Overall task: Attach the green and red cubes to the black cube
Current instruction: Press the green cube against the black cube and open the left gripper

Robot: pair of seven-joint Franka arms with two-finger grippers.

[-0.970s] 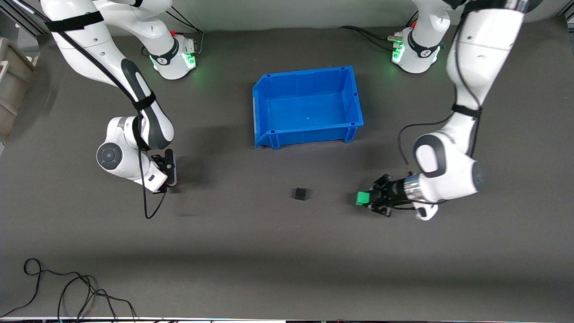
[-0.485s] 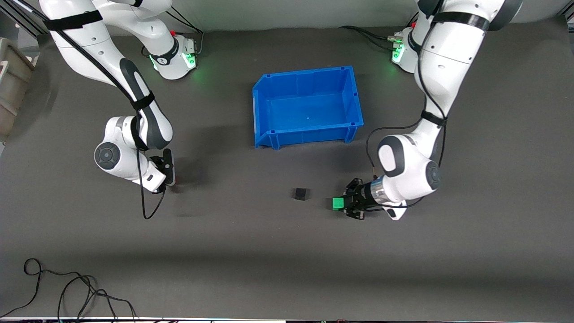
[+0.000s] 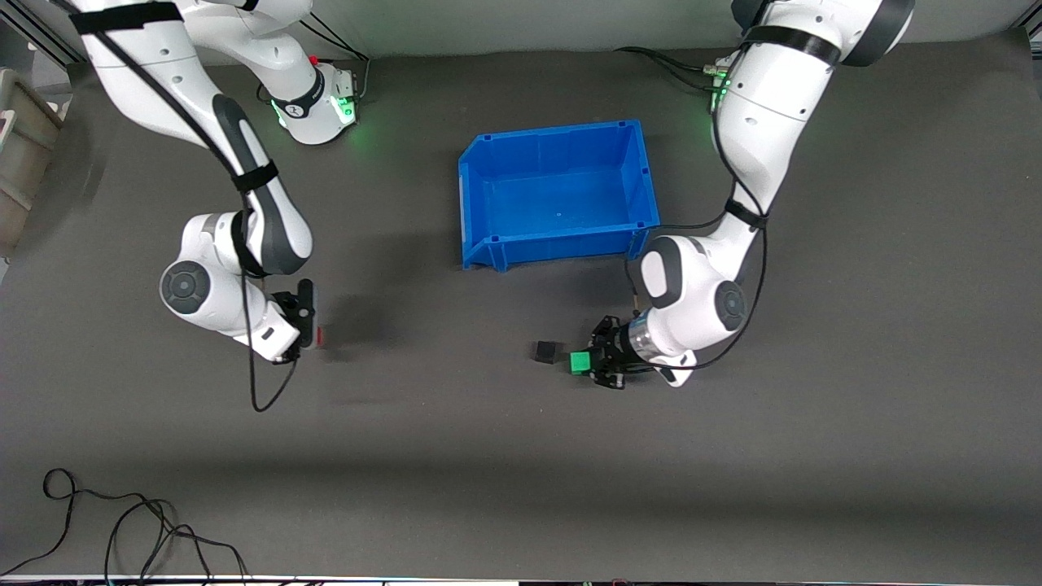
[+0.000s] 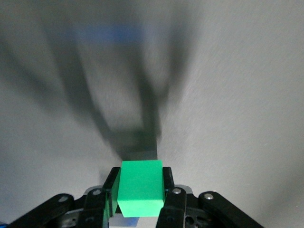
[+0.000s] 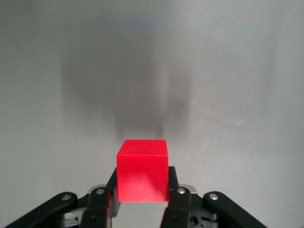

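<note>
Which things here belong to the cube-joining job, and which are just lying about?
Job:
- green cube, held in left pincer, beside the black cube
- black cube, on the table
- red cube, held in right pincer

Lying about:
- blue bin
- loose black cable

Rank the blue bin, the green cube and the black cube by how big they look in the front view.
1. Blue bin, by far the largest.
2. Green cube and black cube: they look about alike, so no ranking between them. The green one is partly covered, clamped in the left gripper beside the black one.
</note>
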